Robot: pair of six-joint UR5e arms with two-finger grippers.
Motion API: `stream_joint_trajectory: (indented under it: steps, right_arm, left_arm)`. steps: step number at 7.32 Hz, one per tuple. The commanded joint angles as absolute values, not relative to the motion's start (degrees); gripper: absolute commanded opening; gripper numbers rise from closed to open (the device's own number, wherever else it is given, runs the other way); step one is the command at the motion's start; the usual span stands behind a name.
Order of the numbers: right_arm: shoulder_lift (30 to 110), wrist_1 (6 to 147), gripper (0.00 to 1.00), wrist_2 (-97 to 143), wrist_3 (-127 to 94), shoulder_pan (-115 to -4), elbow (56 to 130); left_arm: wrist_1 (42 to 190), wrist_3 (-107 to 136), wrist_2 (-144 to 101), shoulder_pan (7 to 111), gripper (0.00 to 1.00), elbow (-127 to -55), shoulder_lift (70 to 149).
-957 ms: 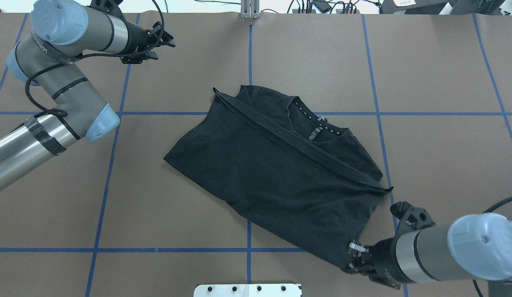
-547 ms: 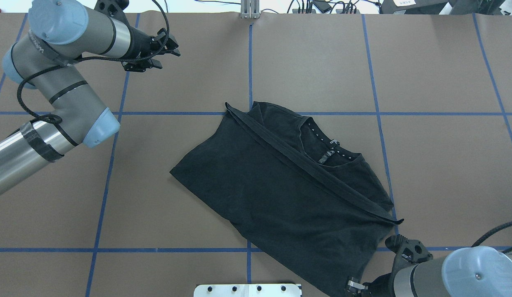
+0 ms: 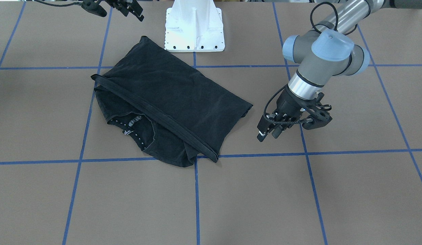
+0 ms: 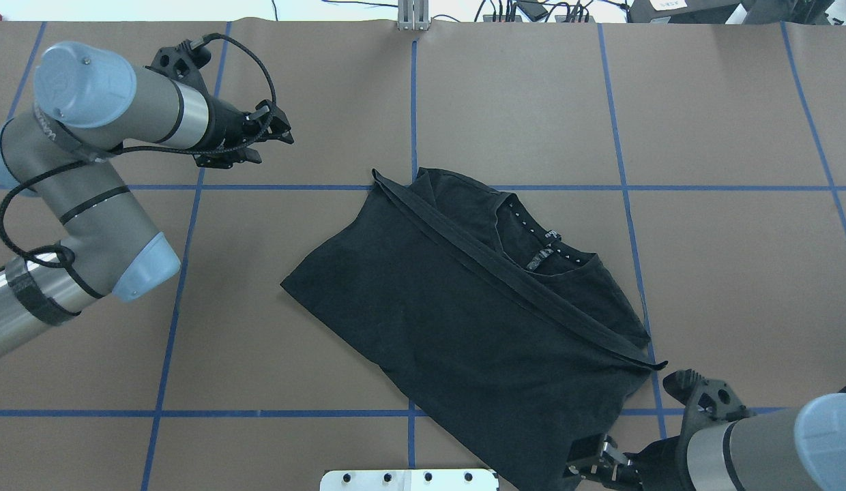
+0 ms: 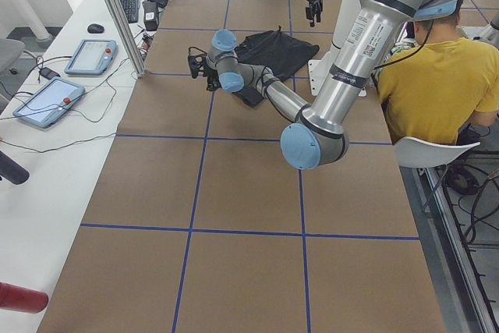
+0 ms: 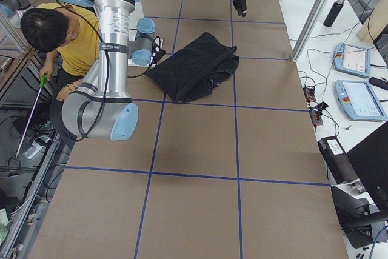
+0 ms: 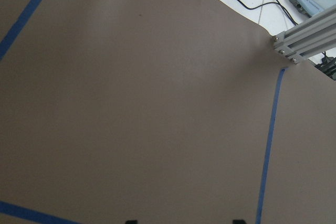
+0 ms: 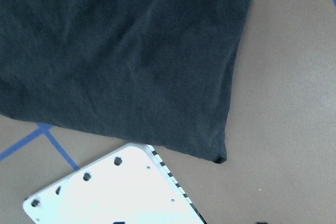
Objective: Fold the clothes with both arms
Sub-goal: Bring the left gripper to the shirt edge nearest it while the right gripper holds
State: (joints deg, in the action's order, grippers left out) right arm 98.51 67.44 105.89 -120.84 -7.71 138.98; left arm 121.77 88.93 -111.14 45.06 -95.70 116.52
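Observation:
The clothes, one black T-shirt (image 4: 464, 320), lie folded on the brown table, collar and label (image 4: 542, 249) on the far right side. In the right wrist view the shirt (image 8: 121, 51) lies flat with its near corner free. My right gripper (image 4: 581, 468) hovers open just over that corner by the table's near edge; from the front it (image 3: 133, 12) shows at the top left. My left gripper (image 4: 281, 129) is open and empty over bare table left of the shirt (image 3: 170, 98), well apart from it; the front view has it (image 3: 267, 133) beside the shirt's edge.
The white pedestal base (image 3: 194, 27) stands at the near edge beside the shirt corner (image 8: 115, 192). Blue tape lines cross the table. A person in a yellow shirt (image 5: 437, 76) sits behind the robot. Tablets (image 6: 357, 98) lie on a side table.
The right gripper dragged the shirt toward the robot, then let go of its corner. The left gripper moved nearer the robot, still open and empty.

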Motion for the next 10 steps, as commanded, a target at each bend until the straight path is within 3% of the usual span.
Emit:
stream_joint_trajectory:
  steps: [1,4,10]
  right_arm:
    - [93.2,74.6,1.0,106.3,-120.2,-16.0,139.6]
    - [77.1,92.9,1.0,107.3,-116.0,-22.4,137.4]
    - [75.1,93.2,1.0,107.6,-116.0,-23.4,136.0]
  left_arm:
    - [117.9,88.9,-110.7,39.1,0.98,-99.8,114.9]
    - [117.4,92.1,-105.9,30.3,0.99,-105.9,107.0]
    - [117.6,91.6,-105.7,27.6,0.85,-101.3,108.7]
